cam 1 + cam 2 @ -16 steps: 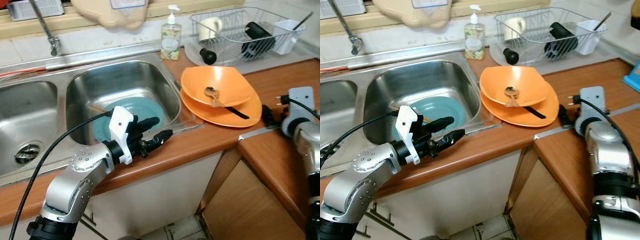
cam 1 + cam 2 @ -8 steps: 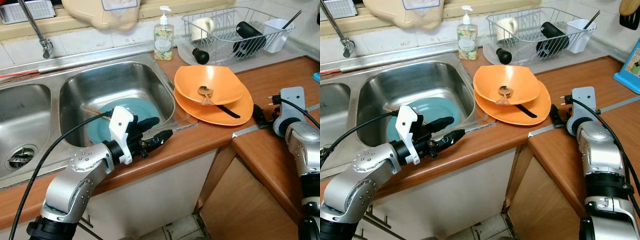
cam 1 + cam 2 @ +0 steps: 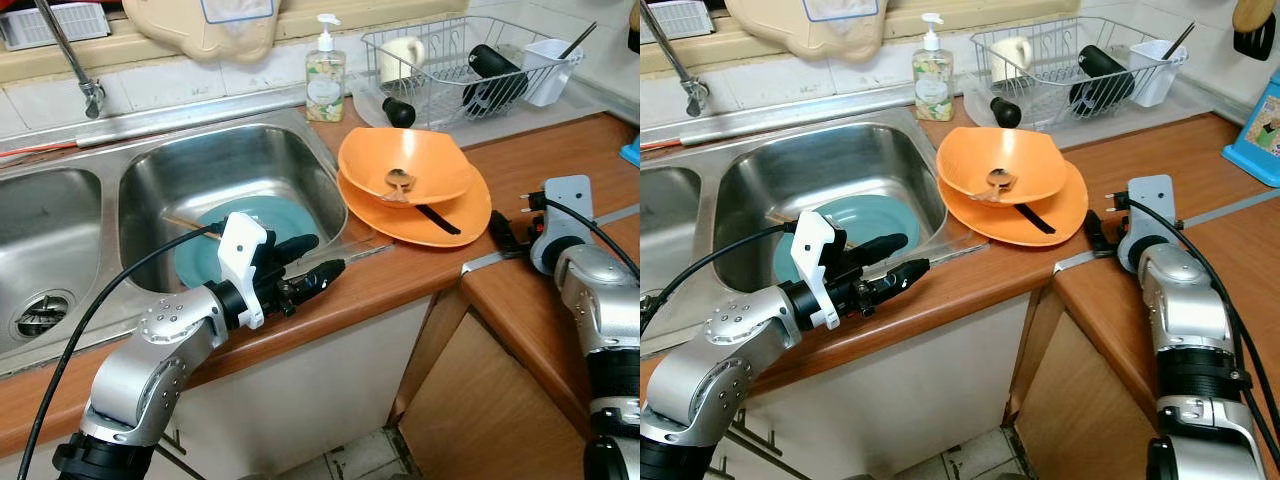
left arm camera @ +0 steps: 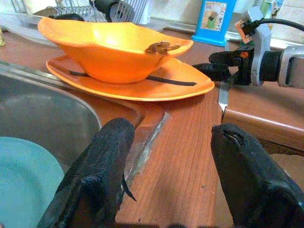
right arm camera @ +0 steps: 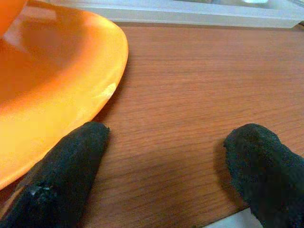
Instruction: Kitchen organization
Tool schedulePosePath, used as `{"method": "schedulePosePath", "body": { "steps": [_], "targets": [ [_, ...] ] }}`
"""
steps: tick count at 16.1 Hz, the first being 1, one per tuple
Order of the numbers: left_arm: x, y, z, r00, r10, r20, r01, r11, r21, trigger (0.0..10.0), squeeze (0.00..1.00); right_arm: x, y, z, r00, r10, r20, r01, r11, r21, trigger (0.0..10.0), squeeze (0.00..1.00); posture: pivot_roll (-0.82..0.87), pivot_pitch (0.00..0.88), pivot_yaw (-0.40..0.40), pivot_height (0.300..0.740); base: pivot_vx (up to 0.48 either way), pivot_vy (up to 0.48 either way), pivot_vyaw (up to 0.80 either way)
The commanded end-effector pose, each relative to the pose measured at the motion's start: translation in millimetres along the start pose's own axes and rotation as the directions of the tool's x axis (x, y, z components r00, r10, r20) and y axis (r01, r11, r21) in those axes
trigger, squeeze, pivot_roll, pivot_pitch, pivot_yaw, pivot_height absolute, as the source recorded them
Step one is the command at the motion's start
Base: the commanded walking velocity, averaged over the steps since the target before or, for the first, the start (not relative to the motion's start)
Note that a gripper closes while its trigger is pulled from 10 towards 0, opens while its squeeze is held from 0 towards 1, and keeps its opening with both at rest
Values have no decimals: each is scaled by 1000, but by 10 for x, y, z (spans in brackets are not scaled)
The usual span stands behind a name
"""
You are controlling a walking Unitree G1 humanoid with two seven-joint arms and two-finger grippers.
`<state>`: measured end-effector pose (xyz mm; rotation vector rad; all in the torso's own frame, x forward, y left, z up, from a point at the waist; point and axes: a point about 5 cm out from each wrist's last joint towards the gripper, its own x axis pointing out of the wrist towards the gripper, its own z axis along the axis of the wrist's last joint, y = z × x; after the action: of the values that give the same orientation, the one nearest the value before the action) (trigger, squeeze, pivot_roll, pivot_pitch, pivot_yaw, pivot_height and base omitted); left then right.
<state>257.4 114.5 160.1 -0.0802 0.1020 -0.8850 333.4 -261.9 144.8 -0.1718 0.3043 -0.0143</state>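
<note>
An orange bowl [image 3: 405, 160] holding a spoon [image 3: 397, 181] sits on an orange plate [image 3: 455, 217] on the wooden counter, right of the sink. A black-handled utensil [image 3: 438, 218] lies on the plate. A teal plate [image 3: 205, 250] lies in the right basin. My left gripper [image 3: 328, 253] hangs open over the counter's front edge beside that basin, pointing toward the orange dishes [image 4: 118, 47]. My right gripper [image 3: 505, 233] is open low over the counter at the orange plate's right rim [image 5: 52, 95], one finger [image 5: 71, 166] close beside the rim.
A dish rack [image 3: 460, 65] with a mug, a black bottle and a white cup stands at the back right. A soap bottle [image 3: 325, 75] and a faucet [image 3: 75, 60] are behind the sink. A blue box [image 3: 1255, 125] stands far right. The counter turns a corner under my right arm.
The whole view has shifted, so the camera moved. My right gripper stays by the orange plate's rim, perhaps slightly nearer. The left arm looks unmoved.
</note>
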Motion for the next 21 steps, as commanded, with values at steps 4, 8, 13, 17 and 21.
{"method": "schedulePosePath", "body": {
  "steps": [4, 8, 13, 17, 21],
  "targets": [
    [-19, 7, 20, 1000, 4, -14, -4, 1000, 21, 10000, 0, 52, 287, -87, 992, 112, -54, -113, 993, -17, 10000, 0, -14, 0, 65, 740, 0, 0, 0],
    [-16, 11, 24, 1000, 5, -13, -5, 1000, 23, 10000, 0, 65, 331, -58, 992, 121, -47, -121, 992, -15, 10000, 0, -14, 0, 65, 740, 0, 0, 0],
    [-3, 15, 32, 1000, 5, -11, -5, 1000, 24, 10000, 0, 101, 367, 2, 993, 119, -27, -119, 993, -11, 10000, 0, -14, 0, 66, 740, 0, 0, 0],
    [2, 12, 32, 1000, 9, -8, -9, 1000, 23, 10000, 0, 99, 254, 7, 999, 44, -21, -45, 999, -18, 10000, 0, -14, 0, 62, 740, 0, 0, 0],
    [0, 1, 20, 1000, 8, -10, -7, 1000, 19, 10000, 0, 60, 31, 149, 993, -88, 81, 82, 994, 78, 10000, 0, -18, 0, 64, 740, 0, 0, 0]
  ]
}}
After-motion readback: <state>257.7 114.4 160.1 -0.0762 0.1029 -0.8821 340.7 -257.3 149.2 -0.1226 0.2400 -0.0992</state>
